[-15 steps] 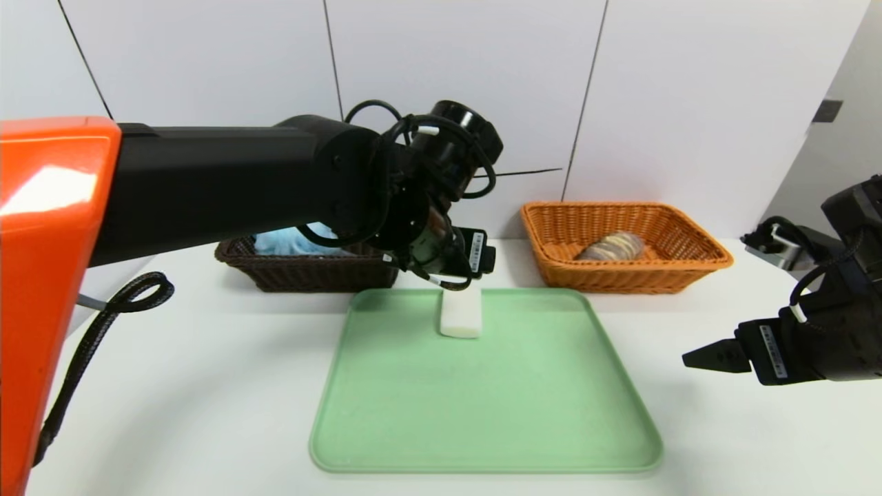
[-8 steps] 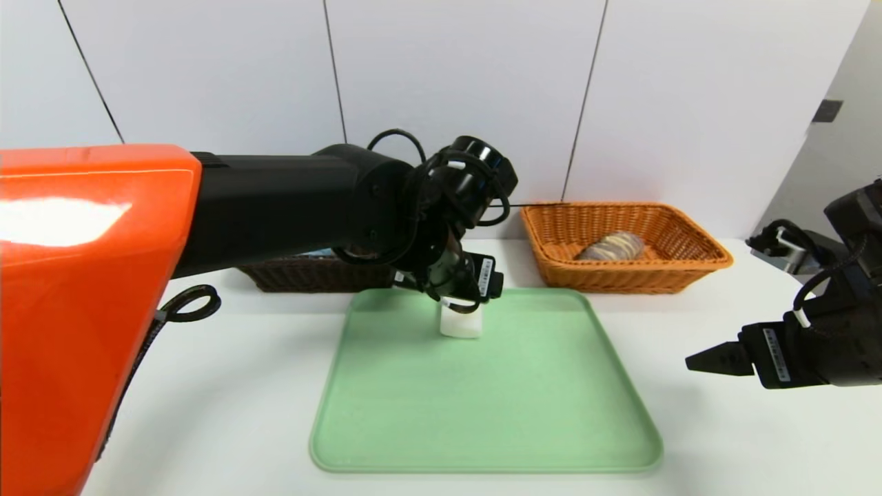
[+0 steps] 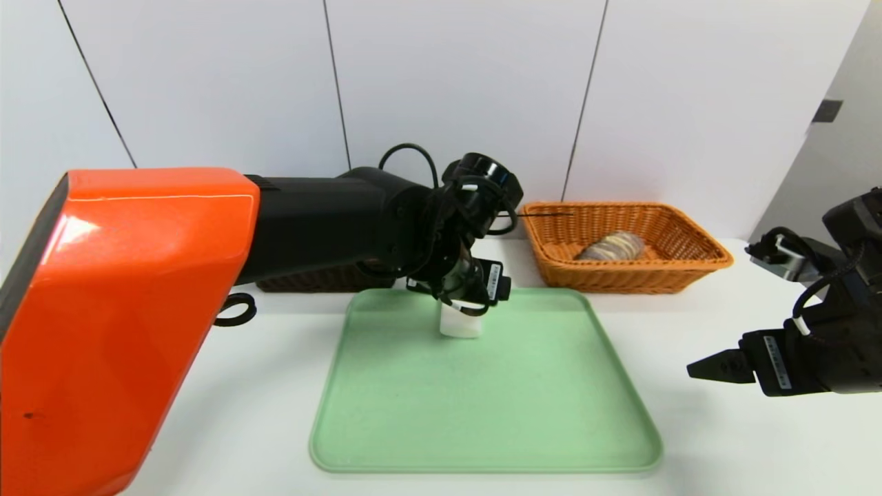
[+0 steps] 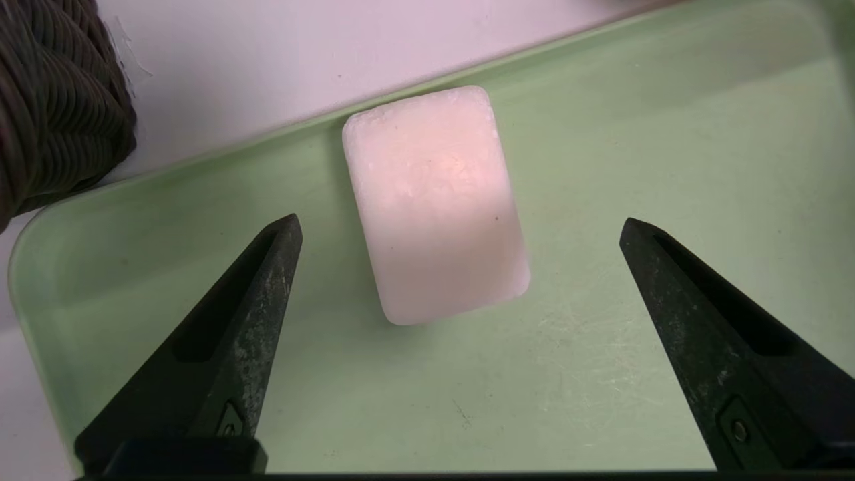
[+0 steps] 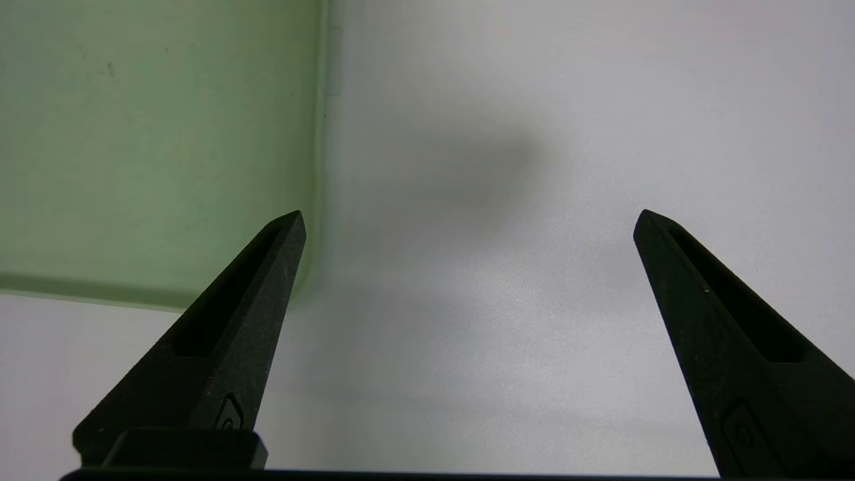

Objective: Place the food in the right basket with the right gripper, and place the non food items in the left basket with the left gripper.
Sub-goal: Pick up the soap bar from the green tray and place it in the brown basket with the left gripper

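- The left basket, dark brown wicker, is seen at the far left of the table; most of it is hidden behind the left arm, so its contents cannot be made out.
- The left gripper is held over the far edge of the green tray, with its fingers spread wide apart, one on each side of the soap bar and not touching it.
- The soap bar, white and rectangular, is found lying flat on the tray near its far rim, just beside the corner of the left basket.
- The right basket, orange wicker, is set beyond the tray's far right corner; the striped bread loaf is seen lying inside it.
- The right gripper is held low over the bare table just beside the tray's right edge, its fingers parted wide and nothing between them.
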Robot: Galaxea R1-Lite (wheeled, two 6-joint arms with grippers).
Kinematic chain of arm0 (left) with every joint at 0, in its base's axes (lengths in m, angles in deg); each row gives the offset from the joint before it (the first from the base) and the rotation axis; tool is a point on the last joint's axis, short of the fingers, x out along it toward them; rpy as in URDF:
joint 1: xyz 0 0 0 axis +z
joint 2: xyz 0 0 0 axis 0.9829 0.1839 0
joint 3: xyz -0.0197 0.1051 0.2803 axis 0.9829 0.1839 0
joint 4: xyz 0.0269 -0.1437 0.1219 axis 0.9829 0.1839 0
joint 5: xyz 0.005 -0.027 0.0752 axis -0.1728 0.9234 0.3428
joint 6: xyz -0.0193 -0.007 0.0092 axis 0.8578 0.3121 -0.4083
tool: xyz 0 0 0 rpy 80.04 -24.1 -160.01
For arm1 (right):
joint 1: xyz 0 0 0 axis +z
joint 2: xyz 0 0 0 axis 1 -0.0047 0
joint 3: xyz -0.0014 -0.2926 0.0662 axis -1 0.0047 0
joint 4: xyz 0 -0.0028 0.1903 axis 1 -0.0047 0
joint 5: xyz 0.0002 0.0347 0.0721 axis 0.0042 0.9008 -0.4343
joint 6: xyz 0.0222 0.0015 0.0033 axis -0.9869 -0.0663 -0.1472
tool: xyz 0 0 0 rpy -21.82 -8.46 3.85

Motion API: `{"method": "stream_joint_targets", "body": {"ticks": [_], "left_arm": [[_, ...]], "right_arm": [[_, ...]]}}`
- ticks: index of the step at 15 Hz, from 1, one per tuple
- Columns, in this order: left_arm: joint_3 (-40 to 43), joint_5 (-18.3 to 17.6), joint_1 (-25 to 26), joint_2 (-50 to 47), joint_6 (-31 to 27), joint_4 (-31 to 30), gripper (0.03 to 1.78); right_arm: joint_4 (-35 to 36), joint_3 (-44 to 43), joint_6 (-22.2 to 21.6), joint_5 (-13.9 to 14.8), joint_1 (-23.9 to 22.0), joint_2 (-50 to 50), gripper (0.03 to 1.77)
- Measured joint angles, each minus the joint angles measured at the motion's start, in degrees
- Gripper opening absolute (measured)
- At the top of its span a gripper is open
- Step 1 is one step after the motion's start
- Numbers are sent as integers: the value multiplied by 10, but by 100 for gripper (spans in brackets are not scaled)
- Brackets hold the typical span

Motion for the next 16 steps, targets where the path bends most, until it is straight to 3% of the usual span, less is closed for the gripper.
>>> {"method": "stream_joint_targets", "body": {"ticks": [5,8,16], "left_arm": [[0,-2,1,17,5,-1,169],[0,0,1,25,41,-2,169],[-1,28,13,39,67,-11,169]], "right_arm": [[0,4,0,-1,1,-3,170],[0,8,-1,0,0,-4,170],[1,17,0,-1,6,-5,170]]}}
